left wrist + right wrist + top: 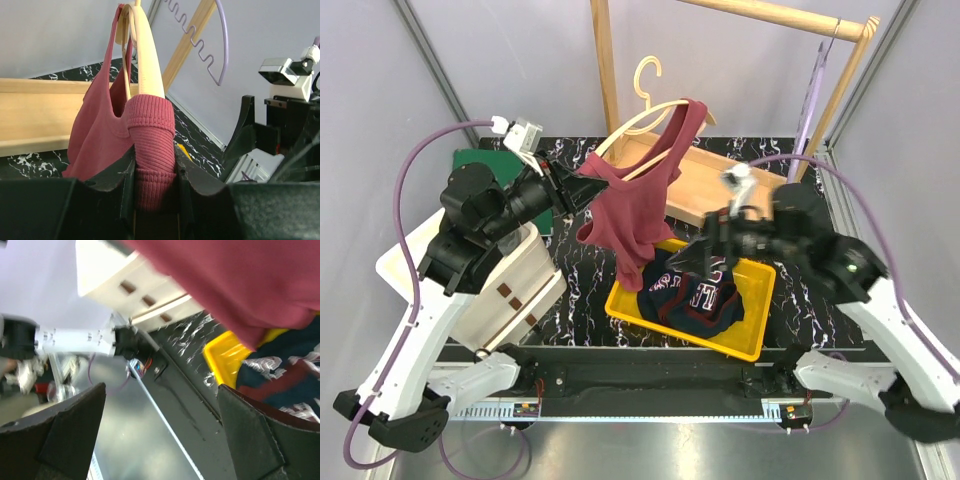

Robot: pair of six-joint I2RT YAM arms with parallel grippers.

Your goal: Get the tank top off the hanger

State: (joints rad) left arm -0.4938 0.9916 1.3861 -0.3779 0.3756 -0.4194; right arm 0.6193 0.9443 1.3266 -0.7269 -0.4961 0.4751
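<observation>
So, left gripper clamped on the red tank top strap at the hanger end.
And the right gripper gapes wide, empty, over the yellow bin.

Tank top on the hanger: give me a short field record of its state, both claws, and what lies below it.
tank top: red, ribbed, still draped on the wooden hanger
left claw: shut on the tank top's shoulder where it wraps the hanger's end
right claw: open, empty, low beside the hem
below: yellow tray holding a dark printed garment
task: not yet done
</observation>
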